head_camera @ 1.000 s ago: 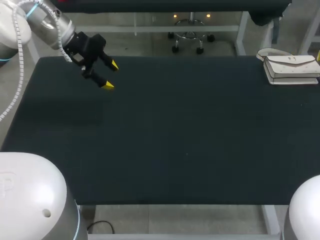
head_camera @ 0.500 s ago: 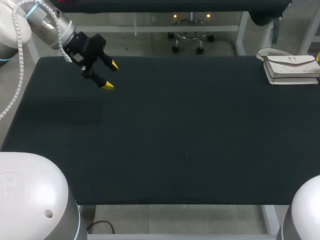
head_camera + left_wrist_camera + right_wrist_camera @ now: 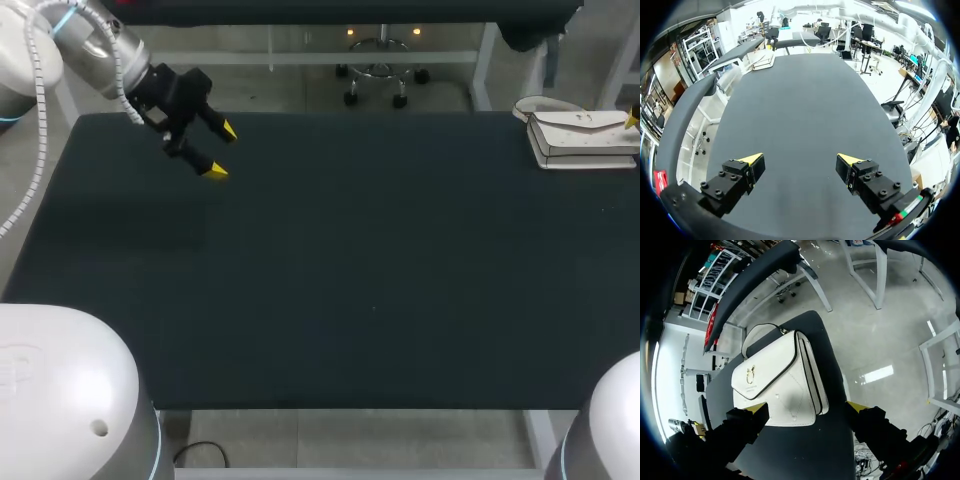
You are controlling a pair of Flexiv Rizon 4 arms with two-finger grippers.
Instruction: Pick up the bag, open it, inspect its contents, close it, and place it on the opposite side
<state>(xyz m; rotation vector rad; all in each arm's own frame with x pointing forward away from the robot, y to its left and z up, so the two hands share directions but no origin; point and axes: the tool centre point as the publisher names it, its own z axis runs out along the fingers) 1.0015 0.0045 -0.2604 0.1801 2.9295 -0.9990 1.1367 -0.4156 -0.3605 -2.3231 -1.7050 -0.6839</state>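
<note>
The white flap bag (image 3: 583, 135) lies flat at the table's far right corner, its strap (image 3: 756, 333) curled behind it. My right gripper (image 3: 807, 409) hangs open just above the bag (image 3: 780, 382), its fingers spread narrower than the bag's near end and not touching it. In the head view only one of its yellow fingertips (image 3: 631, 120) shows, at the right edge over the bag. My left gripper (image 3: 219, 151) is open and empty above the far left of the table. Seen from my left gripper (image 3: 800, 161), the bag (image 3: 763, 61) is small at the table's other end.
The dark tabletop (image 3: 370, 280) carries nothing else between the two grippers. The bag sits close to the table's far and right edges (image 3: 832, 365), with floor beyond them.
A yellow fingertip of my right gripper has come a little further into the head view over the bag. The left arm and the bag have not moved.
</note>
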